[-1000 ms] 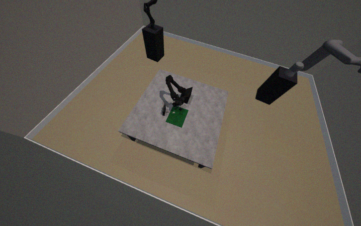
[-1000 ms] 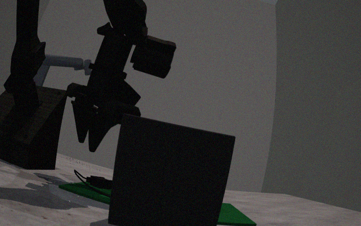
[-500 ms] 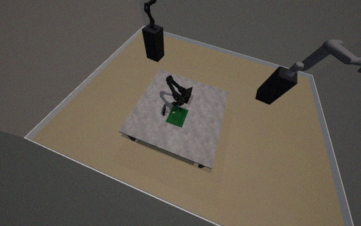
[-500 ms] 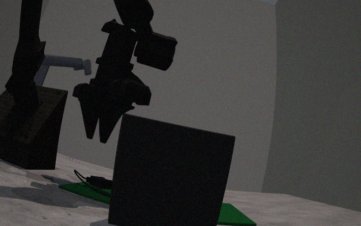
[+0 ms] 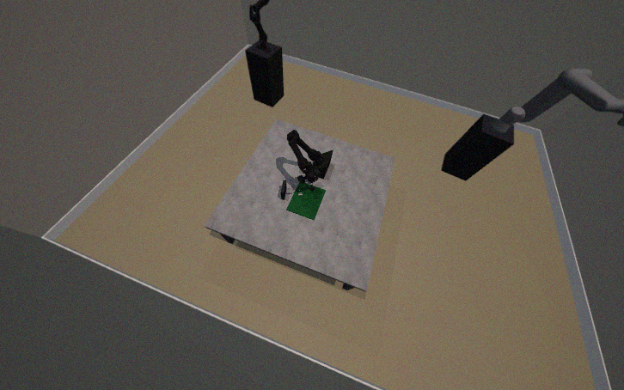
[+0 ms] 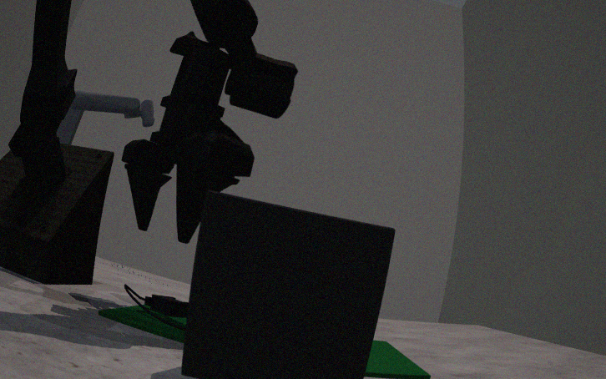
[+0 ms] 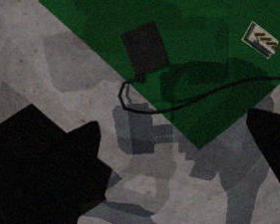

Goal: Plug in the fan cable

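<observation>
The green board (image 5: 307, 205) (image 6: 392, 360) (image 7: 199, 11) lies on the table. The plug, a dark block (image 7: 145, 48) (image 6: 166, 305), lies on the board near its edge. Its thin black cable (image 7: 189, 101) loops over that edge and runs right. The white four-pin header (image 7: 262, 40) (image 5: 300, 194) stands apart from the plug, its pins bare. The fan, a dark upright square slab (image 6: 286, 282) (image 5: 284, 190), stands beside the board and hides part of it in the exterior view. My gripper (image 5: 305, 183) (image 6: 163, 234) (image 7: 174, 122) is open and empty, well above the plug, touching nothing.
My arm's dark base block (image 6: 74, 221) stands on the table (image 5: 256, 208) behind the board. Two other arms stand on black pedestals (image 5: 266, 75) (image 5: 477, 148) beyond the table. Arm shadows cross the board's near corner in the wrist view.
</observation>
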`<control>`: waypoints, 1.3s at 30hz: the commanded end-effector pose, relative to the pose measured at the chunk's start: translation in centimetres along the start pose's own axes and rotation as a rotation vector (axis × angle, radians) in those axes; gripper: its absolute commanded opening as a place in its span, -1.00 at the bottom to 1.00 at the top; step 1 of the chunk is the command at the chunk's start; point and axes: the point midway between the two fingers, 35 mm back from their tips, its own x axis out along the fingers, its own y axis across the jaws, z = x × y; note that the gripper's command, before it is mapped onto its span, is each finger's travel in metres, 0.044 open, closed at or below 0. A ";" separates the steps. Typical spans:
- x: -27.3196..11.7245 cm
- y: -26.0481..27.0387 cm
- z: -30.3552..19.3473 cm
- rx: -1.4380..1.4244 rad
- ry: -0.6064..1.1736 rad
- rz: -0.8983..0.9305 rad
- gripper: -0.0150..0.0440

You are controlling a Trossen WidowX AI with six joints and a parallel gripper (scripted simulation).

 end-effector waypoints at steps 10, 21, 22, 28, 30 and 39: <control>0.0 0.1 0.0 -0.005 -0.002 0.005 1.00; 0.0 0.3 0.3 0.459 -0.033 0.015 0.47; 0.0 0.3 0.4 0.562 -0.040 0.021 0.38; 0.0 0.6 0.9 1.176 -0.072 0.069 0.22; 0.0 0.8 1.0 1.381 -0.079 0.091 0.22; -0.1 1.1 1.6 2.071 -0.079 0.194 0.22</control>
